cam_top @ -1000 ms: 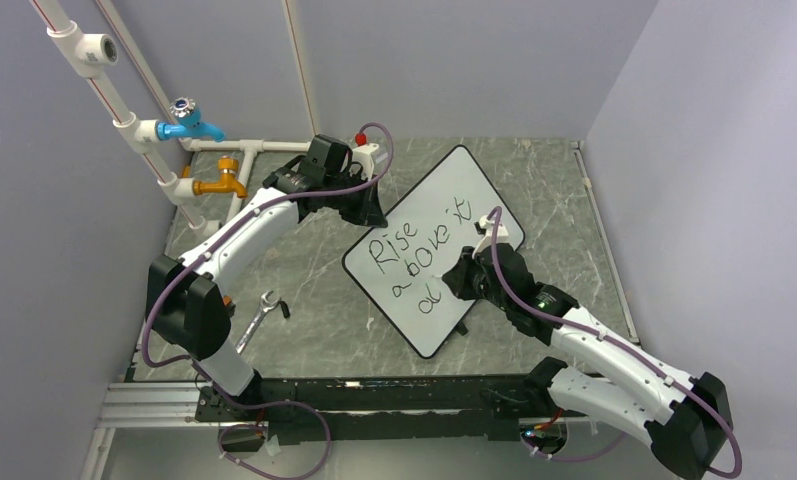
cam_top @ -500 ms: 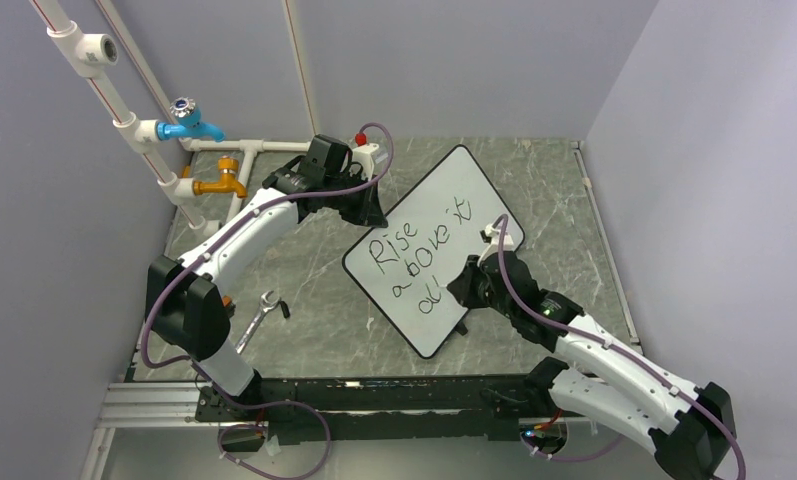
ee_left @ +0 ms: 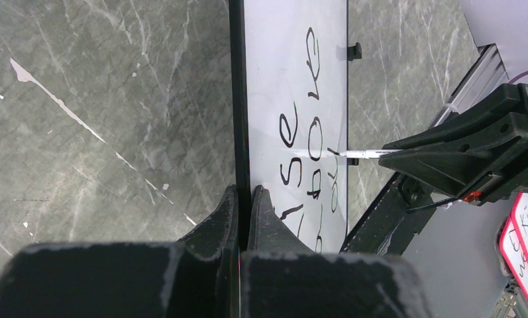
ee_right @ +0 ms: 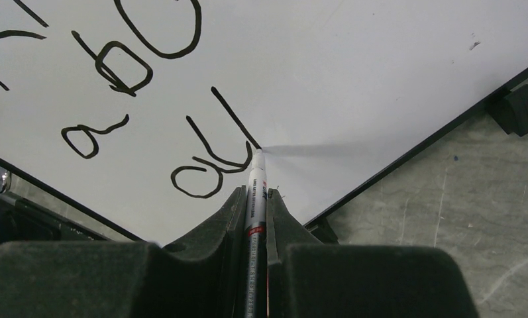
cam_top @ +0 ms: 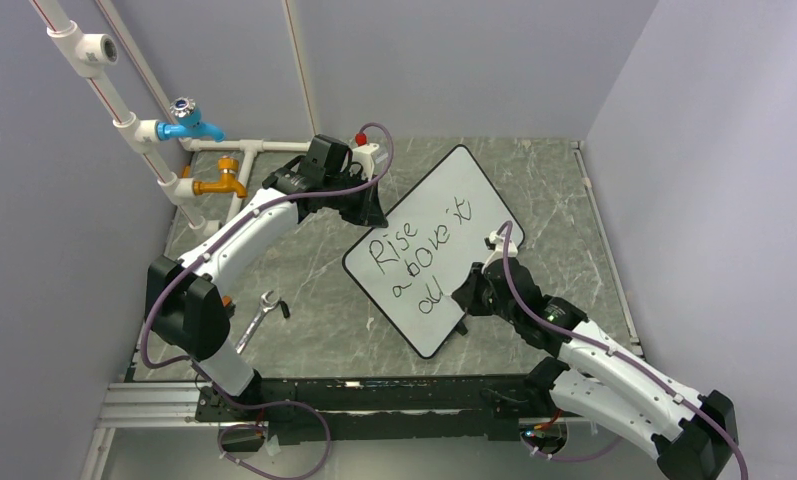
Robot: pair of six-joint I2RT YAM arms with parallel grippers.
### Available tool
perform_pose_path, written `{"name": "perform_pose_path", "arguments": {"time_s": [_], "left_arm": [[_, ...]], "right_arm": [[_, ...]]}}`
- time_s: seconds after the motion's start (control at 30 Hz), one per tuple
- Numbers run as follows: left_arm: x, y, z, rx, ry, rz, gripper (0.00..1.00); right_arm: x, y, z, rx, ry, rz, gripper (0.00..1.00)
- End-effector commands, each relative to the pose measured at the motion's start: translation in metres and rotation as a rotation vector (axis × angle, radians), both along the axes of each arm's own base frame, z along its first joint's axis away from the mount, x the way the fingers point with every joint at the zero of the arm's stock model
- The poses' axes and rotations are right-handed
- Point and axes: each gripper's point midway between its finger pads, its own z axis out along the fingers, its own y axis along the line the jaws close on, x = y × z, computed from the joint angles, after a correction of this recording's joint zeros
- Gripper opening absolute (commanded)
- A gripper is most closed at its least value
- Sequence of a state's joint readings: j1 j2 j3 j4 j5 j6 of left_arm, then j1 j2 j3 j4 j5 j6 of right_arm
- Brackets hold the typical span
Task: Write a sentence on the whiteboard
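Note:
The whiteboard [cam_top: 444,215] lies tilted on the grey table and bears the sentence [cam_top: 414,258] in three slanted lines. My left gripper [cam_top: 372,215] is shut on the board's black rim on its upper-left side; in the left wrist view the fingers [ee_left: 264,215] pinch the whiteboard [ee_left: 294,79] edge. My right gripper [cam_top: 466,290] is shut on a white marker [ee_right: 256,189], whose tip touches the whiteboard [ee_right: 354,73] at the foot of the last stroke of the sentence [ee_right: 208,159]. The marker [ee_left: 370,153] also shows in the left wrist view.
A wrench [cam_top: 259,318] lies on the table at the left. White pipes with a blue tap [cam_top: 189,125] and a yellow tap [cam_top: 222,185] stand at the back left. A black board foot [ee_right: 516,109] sits on the table beside the board's edge.
My right gripper has moved toward the near right with the marker, drawing the last stroke downward. The left gripper and the board have not moved.

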State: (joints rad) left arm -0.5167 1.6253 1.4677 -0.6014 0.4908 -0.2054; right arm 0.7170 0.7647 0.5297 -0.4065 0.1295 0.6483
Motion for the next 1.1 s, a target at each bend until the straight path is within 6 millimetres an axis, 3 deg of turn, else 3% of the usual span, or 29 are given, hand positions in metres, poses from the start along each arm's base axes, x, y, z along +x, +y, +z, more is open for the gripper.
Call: {"name": "perform_pose_path", "arguments": {"time_s": [0.0,0.63,0.87,1.07], "left_arm": [[0.0,-0.004,0.023,-0.021,-0.108,-0.022,0.0],[-0.001,-0.004,0.025,-0.022,-0.112,-0.023,0.0],[-0.001,-0.003,0.024,-0.019,-0.112,-0.023,0.0],[-0.001,-0.003,0.025,-0.017,-0.117,-0.021,0.0]], "right_arm": [[-0.008,-0.006,-0.013,-0.023,0.047,-0.011,0.0],[0.004,-0.011,-0.002,-0.061,0.012,-0.049,0.0],[0.022,-0.003,0.016,-0.072,-0.042,-0.046,0.0],[0.039,0.004,0.048,-0.083,-0.109,-0.043,0.0]]}}
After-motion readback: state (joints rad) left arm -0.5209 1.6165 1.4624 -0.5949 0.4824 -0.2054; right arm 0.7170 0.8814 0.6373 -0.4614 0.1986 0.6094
